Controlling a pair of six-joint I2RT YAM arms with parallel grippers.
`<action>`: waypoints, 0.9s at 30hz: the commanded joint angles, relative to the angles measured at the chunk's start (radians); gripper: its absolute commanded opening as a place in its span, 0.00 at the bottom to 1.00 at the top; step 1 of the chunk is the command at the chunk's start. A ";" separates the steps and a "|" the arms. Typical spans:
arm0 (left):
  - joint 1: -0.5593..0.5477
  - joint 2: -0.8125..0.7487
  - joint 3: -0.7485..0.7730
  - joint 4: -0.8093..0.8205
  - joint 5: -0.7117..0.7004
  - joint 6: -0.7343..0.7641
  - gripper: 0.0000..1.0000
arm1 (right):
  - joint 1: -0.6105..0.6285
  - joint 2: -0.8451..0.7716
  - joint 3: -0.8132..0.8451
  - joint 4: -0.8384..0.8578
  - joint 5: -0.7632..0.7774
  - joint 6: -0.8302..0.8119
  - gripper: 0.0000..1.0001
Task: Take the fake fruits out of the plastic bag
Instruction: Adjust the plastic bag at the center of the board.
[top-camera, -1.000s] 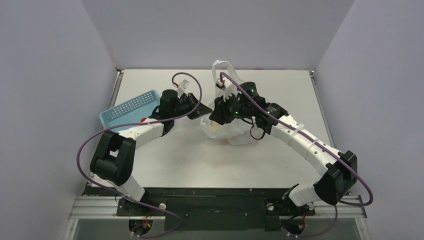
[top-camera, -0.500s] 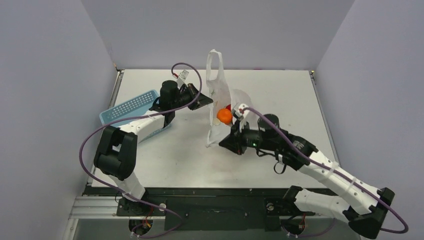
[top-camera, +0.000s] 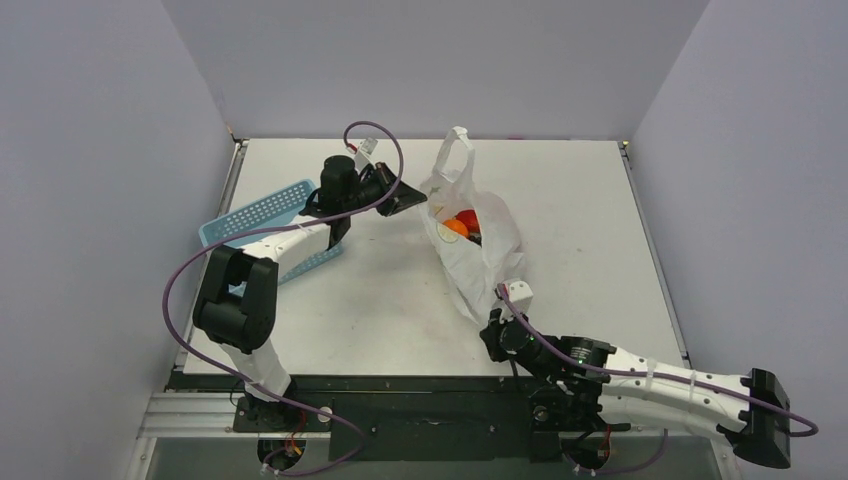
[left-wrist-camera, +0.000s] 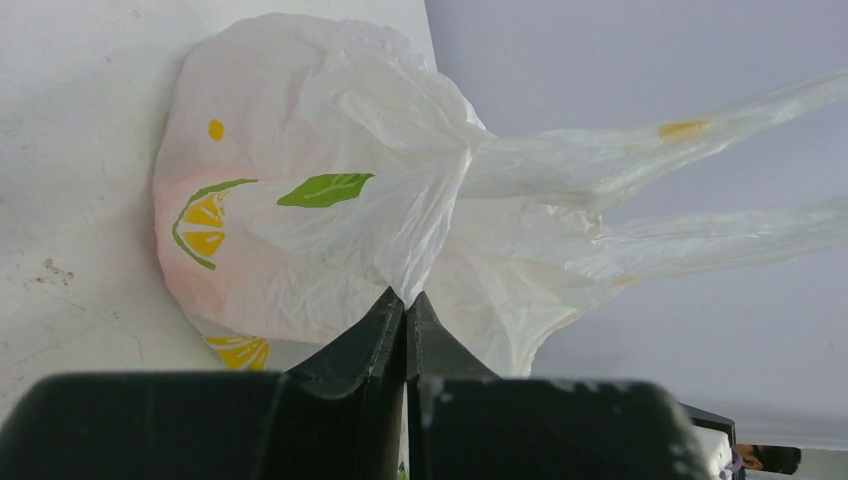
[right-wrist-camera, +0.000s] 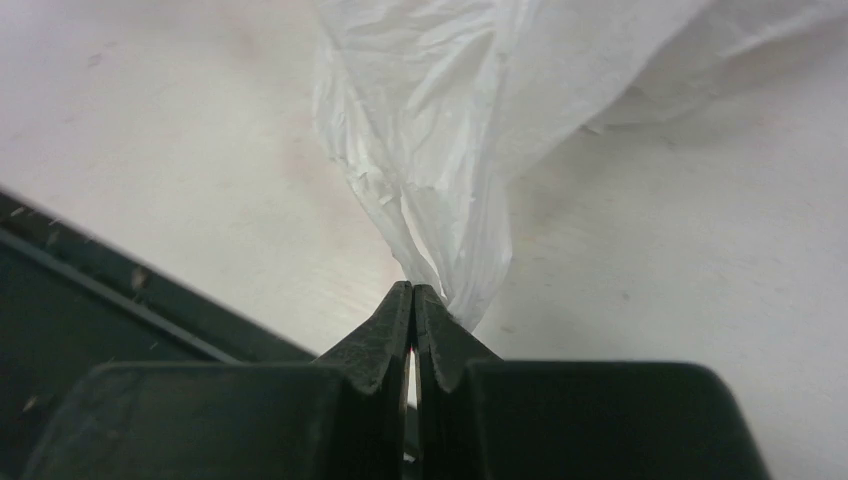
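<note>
A white surface (top-camera: 350, 300) is seen from above, enclosed by pale walls on three sides. The left arm (top-camera: 270, 255) is stretched toward the middle of it. The right arm (top-camera: 650, 385) is laid low along the near edge, with its wrist turned inward.

The plastic bag (top-camera: 480, 265) is drawn out between them, right of centre on the surface. It is a thin, crinkled white film printed with a green leaf and yellow citrus slices (the prints are clearest in the left wrist view). Its handle loops are raised at the far end, and its body is tapered toward the near edge into a twisted corner.

A blue perforated basket (top-camera: 255, 215) is placed at the left edge of the surface, partly hidden by the left arm and well apart from the bag.

The left end effector (top-camera: 413, 198) is closed on a fold of the bag's film by the mouth, just below the handles. Its fingers (left-wrist-camera: 375, 335) are pressed together with the plastic pinched at the tips. The right end effector (top-camera: 492, 320) is likewise closed, and the bag's near corner is gripped between its fingertips (right-wrist-camera: 395, 310) just above the surface.

The fake fruits (top-camera: 460, 224) are contained inside the bag. A round orange (top-camera: 453, 228) and a red piece (top-camera: 467, 217) are exposed at the opening toward the far end. Something dark is seen just beside them, but it cannot be made out.
</note>
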 joint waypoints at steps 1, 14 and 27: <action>0.007 -0.038 -0.007 0.073 0.042 -0.026 0.00 | -0.045 0.063 -0.032 0.028 0.236 0.200 0.00; -0.029 -0.183 -0.057 -0.218 -0.038 0.207 0.41 | -0.203 0.177 0.028 0.153 -0.035 0.062 0.00; -0.329 -0.362 -0.322 -0.055 -0.364 0.150 0.48 | -0.205 0.126 0.055 0.160 -0.121 0.035 0.00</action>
